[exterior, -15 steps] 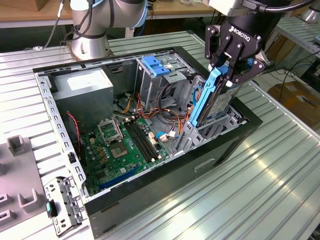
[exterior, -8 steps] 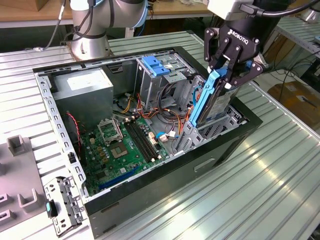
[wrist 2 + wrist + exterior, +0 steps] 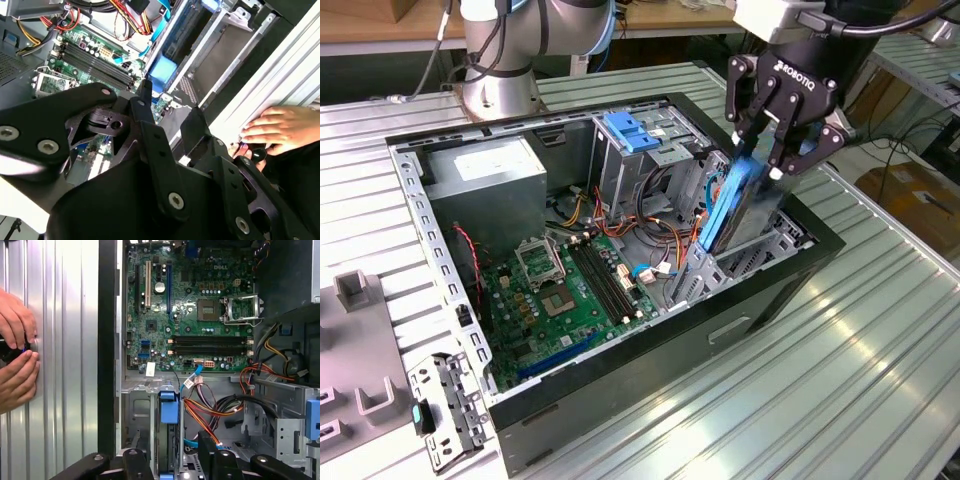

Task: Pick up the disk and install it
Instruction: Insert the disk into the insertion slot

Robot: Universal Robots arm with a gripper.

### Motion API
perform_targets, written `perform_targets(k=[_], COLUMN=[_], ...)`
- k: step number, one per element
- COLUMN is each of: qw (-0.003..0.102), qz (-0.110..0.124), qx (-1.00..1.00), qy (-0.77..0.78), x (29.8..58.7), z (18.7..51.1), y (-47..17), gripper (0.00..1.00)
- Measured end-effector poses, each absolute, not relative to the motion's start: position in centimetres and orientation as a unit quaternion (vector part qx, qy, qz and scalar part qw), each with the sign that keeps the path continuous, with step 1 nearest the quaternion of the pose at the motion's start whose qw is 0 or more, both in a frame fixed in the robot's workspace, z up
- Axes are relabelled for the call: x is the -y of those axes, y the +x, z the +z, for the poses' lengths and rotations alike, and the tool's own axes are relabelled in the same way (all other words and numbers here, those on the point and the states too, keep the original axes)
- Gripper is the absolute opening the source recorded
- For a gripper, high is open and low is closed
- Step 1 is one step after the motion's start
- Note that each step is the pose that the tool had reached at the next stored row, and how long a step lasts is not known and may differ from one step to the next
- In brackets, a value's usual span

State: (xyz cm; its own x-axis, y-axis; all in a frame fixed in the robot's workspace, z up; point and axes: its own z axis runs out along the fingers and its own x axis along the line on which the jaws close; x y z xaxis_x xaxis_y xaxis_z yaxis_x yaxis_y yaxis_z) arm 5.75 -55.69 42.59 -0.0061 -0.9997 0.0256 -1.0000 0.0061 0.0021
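Note:
The disk (image 3: 732,208), silver with a bright blue carrier rail, stands on edge and tilted in the drive bay at the front of the open computer case (image 3: 650,350). Its lower end is down among the bay's metal walls. My gripper (image 3: 761,160) has let go of the disk's upper end, its fingers apart. In the first wrist view the disk (image 3: 169,410) appears edge-on between my black fingers (image 3: 136,464). The second wrist view has the blue rail (image 3: 162,75) beyond my black finger links (image 3: 150,135), beside the bay's metal wall.
Inside the case lie the green motherboard (image 3: 560,290), a grey power supply box (image 3: 485,170), coloured cables (image 3: 650,225) and a drive cage with a blue latch (image 3: 630,130). A person's hands (image 3: 15,355) rest on the slatted table next to the case. Grey fixtures (image 3: 360,340) sit at the exterior view's left.

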Motion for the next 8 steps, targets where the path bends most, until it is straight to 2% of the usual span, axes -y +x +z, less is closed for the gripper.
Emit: perform_targets(k=[1, 5, 8], qw=[0.01, 0.01, 0.01], qz=[0.008, 0.008, 0.008], qx=[0.709, 0.709, 0.709], qy=[0.705, 0.705, 0.705], x=[55.7, 55.7, 55.7], z=[41.5, 40.7, 40.0], y=[5.7, 5.7, 5.7], gripper=[0.51, 0.49, 0.3])
